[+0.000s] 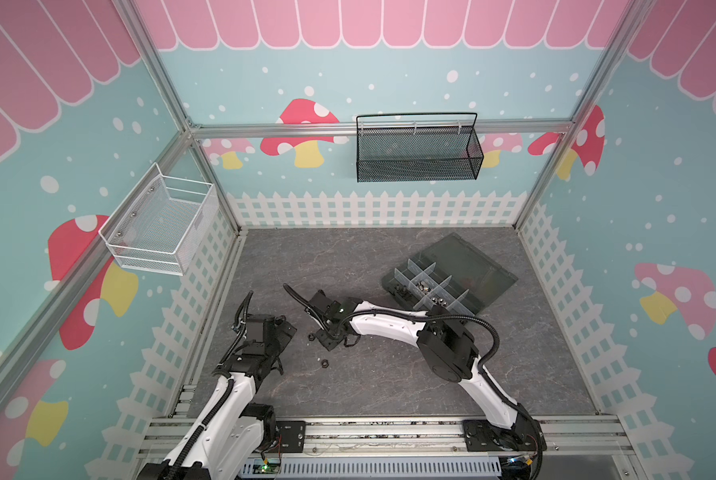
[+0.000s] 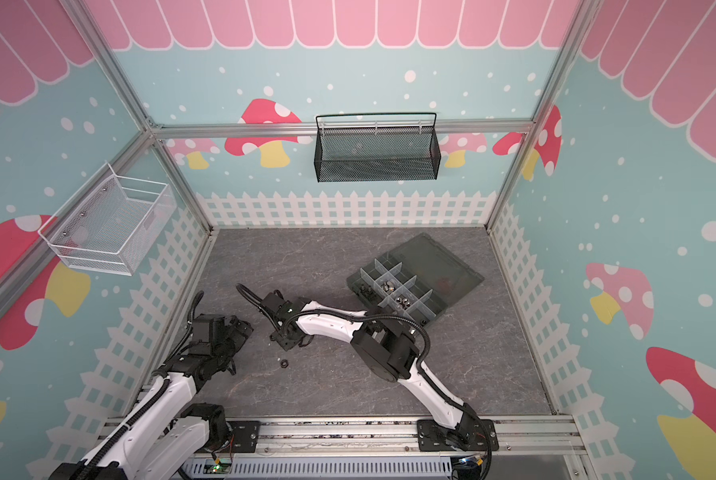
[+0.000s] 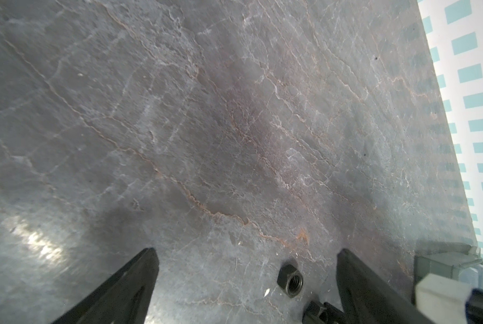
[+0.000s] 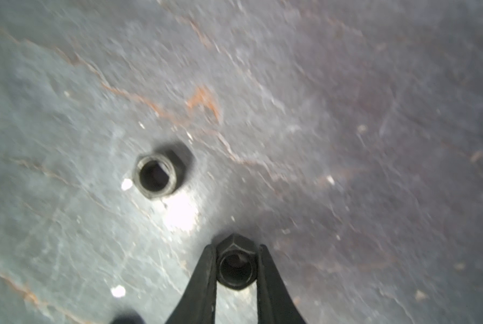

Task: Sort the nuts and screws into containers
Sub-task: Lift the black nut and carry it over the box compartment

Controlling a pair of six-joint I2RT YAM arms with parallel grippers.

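In the right wrist view my right gripper (image 4: 237,252) is shut on a black nut (image 4: 236,265), close over the grey table. A second black nut (image 4: 157,175) lies loose just beside it. In both top views this gripper (image 1: 322,338) (image 2: 283,338) points down at mid-table. Another black nut (image 1: 324,363) (image 2: 283,363) lies a little nearer the front. My left gripper (image 3: 247,252) stands open and low, with a loose black nut (image 3: 290,280) on the table between its fingers. The containers (image 1: 420,272) (image 2: 389,270), at the back right, hold small silver and black parts. No screws show on the table.
The organizer's lid (image 1: 476,266) lies open flat behind its compartments. A black mesh basket (image 1: 418,149) hangs on the back wall and a white wire basket (image 1: 160,226) on the left wall. The right arm's elbow (image 1: 447,353) bulks over the table's middle.
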